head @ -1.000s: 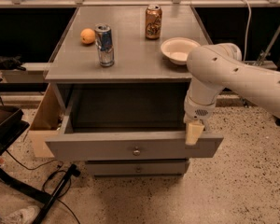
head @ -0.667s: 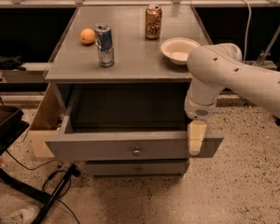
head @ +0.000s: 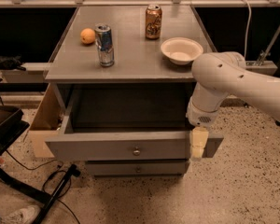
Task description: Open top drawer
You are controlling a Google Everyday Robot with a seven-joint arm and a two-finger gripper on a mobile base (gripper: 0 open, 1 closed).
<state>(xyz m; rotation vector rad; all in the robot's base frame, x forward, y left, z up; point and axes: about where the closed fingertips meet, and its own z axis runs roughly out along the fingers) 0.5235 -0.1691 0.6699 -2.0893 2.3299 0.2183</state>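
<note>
Set back beneath the open top drawer, below and to the left of the cream-coloured claw (head: 199, 143), a narrower grey lower drawer front (head: 121, 168) sits shut. The claw hangs from the white robot arm (head: 233, 78) and points down against the right end of the wide, flat-fronted grey top drawer (head: 112, 146), at its upper edge. I cannot tell whether the claw is wide or narrow. The top drawer stands well out of its cabinet, with its deep grey box open to view left of and behind the claw, so the opening looks largely done. Its small round metal knob (head: 136, 151) sits at the front's centre, well left of the claw. The drawer is probably stiff and fairly heavy, and its smooth face offers little to grip. The knob or the top lip is the likely hold, and a pull from the far right end may rack the box askew. Beyond and above the claw lies the grey tabletop (head: 135, 64). It carries a shallow white bowl (head: 181, 50) closest behind the claw, a blue drinks can (head: 104, 45) further left, a small round orange fruit (head: 87, 35), and a brown drinks can (head: 153, 15) farthest back.
</note>
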